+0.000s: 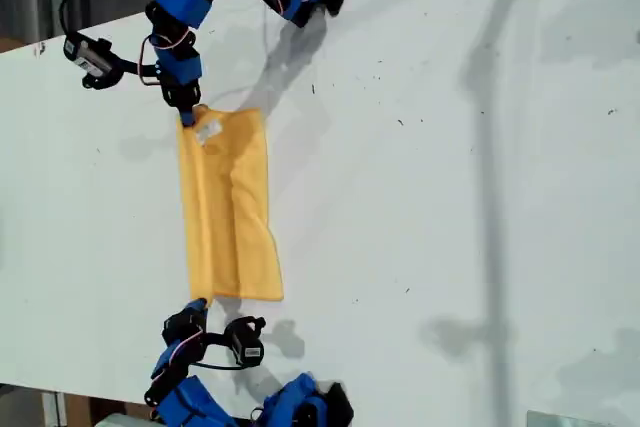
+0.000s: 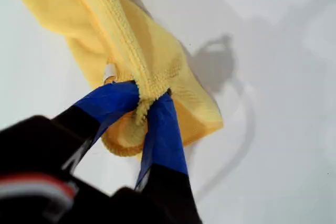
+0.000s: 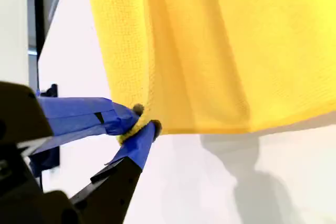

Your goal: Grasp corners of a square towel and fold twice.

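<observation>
The towel (image 1: 228, 209) lies as a folded strip on the white tabletop (image 1: 450, 197), left of centre in the exterior view. My first pincer (image 2: 144, 104) is closed on its tagged corner (image 1: 205, 129) at the strip's upper end in that view. My second pincer (image 3: 137, 125) pinches the corner at the lower end (image 1: 200, 299).

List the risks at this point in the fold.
My first gripper pinches only a small bunch of the towel near its white tag, so that corner could slip out if pulled.

My second gripper holds just the very edge of the opposite corner; a tug might free it.

The cloth looks wrinkled between the two grips in the exterior view, so the next fold may land uneven.
</observation>
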You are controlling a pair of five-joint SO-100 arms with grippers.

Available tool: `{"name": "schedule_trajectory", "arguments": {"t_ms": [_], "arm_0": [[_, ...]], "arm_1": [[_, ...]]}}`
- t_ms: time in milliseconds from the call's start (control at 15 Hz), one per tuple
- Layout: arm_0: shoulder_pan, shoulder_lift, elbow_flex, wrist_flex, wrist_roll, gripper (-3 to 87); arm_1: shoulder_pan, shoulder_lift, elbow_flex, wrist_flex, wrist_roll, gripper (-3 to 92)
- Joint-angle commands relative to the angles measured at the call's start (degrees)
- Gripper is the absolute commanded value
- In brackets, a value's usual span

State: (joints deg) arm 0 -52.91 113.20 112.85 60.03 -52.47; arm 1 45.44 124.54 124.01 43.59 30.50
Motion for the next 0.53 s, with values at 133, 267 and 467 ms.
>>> {"name": "schedule_trajectory", "arguments": {"t_ms": [133, 267, 467], "arm_0": [[4.75, 6.59, 8.96, -3.87, -4.04, -2.6], [6.06, 9.14, 9.14, -1.67, -5.71, -2.6], [7.47, 9.32, 4.57, 5.19, -9.23, -2.6]], "arm_1": [[-2.46, 16.35, 12.13, 1.49, 2.99, -0.1], [-4.83, 20.13, 16.17, 2.11, 4.31, -0.1], [-7.38, 18.81, 17.40, 2.90, 5.10, -0.1]]}}
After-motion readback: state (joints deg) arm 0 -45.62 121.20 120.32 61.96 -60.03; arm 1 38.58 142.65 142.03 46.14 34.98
